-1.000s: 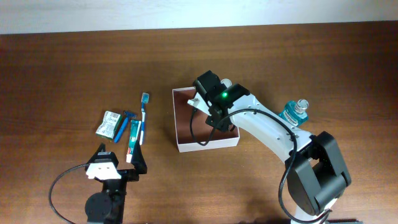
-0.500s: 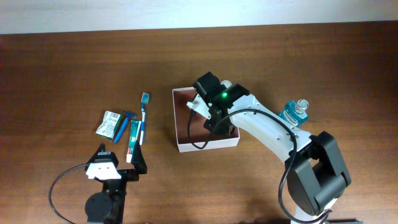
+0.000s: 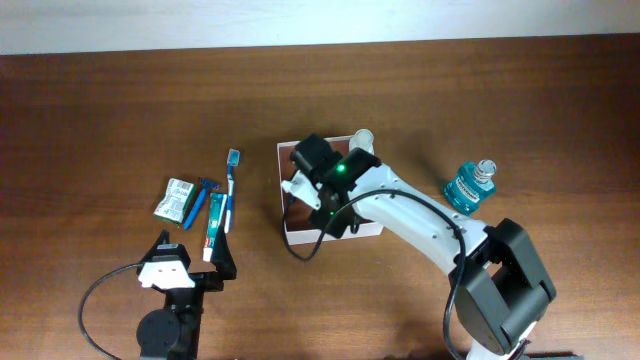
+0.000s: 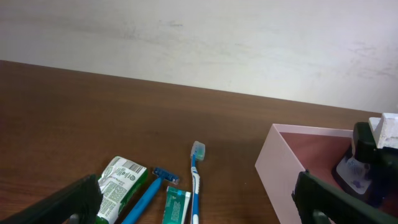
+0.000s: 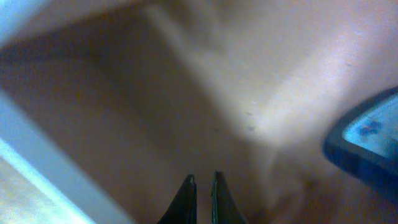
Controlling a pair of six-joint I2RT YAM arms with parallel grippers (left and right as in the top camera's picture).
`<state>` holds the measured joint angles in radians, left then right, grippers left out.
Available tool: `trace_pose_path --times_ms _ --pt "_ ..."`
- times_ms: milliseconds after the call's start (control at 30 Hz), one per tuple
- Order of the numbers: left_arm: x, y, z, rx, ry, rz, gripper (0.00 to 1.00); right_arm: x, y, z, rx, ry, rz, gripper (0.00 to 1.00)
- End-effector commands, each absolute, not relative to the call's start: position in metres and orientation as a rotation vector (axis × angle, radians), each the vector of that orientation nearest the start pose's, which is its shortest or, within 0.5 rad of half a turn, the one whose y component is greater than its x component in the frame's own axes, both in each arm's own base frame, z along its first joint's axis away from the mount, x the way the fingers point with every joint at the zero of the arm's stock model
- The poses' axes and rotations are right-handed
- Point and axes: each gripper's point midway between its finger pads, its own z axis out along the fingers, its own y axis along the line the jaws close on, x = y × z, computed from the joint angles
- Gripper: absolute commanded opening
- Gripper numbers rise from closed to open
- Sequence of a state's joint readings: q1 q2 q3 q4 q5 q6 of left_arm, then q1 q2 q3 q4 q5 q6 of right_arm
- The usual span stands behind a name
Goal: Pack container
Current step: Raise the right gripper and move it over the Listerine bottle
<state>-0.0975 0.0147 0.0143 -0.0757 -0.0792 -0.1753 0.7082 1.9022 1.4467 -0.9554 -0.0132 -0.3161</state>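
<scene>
Brown wooden table (image 3: 100, 120), white wall behind. Far left: green packet (image 3: 178, 198), razor (image 3: 205, 200), toothpaste (image 3: 214, 228) and toothbrush (image 3: 230, 185) lie close together. Left gripper (image 3: 193, 256) just at their near side, jaws spread wide, empty. Container (image 3: 298, 238) at centre, well right of toiletries. Right gripper (image 5: 202, 180) down inside container, over its left part, fingers closed, holding nothing, reddish floor beneath. Mouthwash bottle (image 3: 470, 184) right of container, apart.

Overhead cam looks down at a slant on the whole table (image 3: 120, 110), left wrist cam sits low & faces the far wall (image 4: 199, 43), right wrist cam is v. close inside the container (image 5: 124, 93), seen in all 3.
</scene>
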Motion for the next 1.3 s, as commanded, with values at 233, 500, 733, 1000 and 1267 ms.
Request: trace_pose_path --times_ms 233,500,733,1000,1267 --pt "0.246 -0.009 0.158 -0.118 1.639 -0.124 0.99 0.307 0.291 0.241 -1.103 2.345 0.317 0.04" --pt "0.246 -0.009 0.158 -0.118 1.639 -0.124 0.99 0.308 0.191 0.358 -0.658 2.243 0.144 0.2" --pt "0.246 -0.009 0.158 -0.118 1.639 -0.124 0.99 0.299 0.067 0.376 -0.17 2.321 -0.015 0.65" --pt "0.246 -0.009 0.158 -0.118 1.639 -0.124 0.99 0.298 -0.002 0.351 0.11 2.457 -0.13 0.98" --pt "0.246 -0.009 0.158 -0.118 1.639 -0.124 0.99 0.311 -0.003 0.334 0.115 2.514 -0.144 0.98"
